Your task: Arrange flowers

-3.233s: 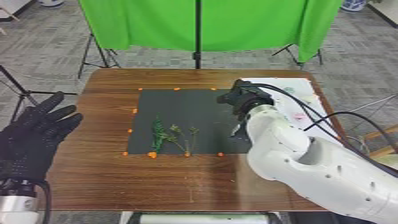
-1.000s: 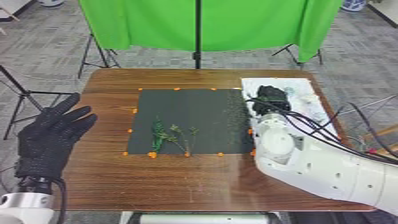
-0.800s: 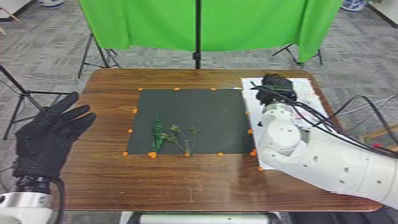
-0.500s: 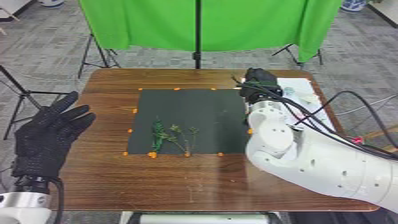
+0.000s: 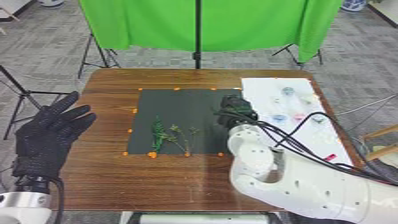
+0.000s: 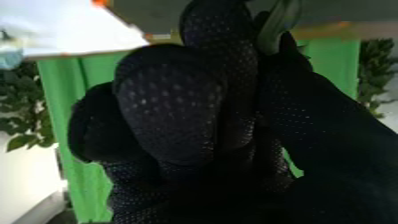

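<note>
Over the right edge of the dark mat (image 5: 182, 107), the right hand (image 5: 235, 106) is above the mat in the head view. In the right wrist view, the right hand (image 6: 169, 107) has curled fingers and thumb pinching a green leaf (image 6: 282, 22), whose blade sticks out past the fingertips. A green fern sprig (image 5: 157, 135) and some thin branching sprigs (image 5: 184, 140) lie at the mat's lower left. Off the table's left side, the left hand (image 5: 53, 135) is open with straight, spread fingers. Small pale flowers (image 5: 280, 118) rest on the white sheet (image 5: 262, 90).
Orange markers (image 5: 152, 155) line the mat's edges on the brown table (image 5: 151, 185). A small red item (image 5: 330, 157) is at the white sheet's lower part. Black cables (image 5: 302, 150) run along the right arm. A green cloth (image 5: 151, 25) hangs behind the table.
The right hand has moved left from over the white sheet to the mat's right edge, uncovering the flowers. Since the oldest frame, the left hand has shifted slightly right.
</note>
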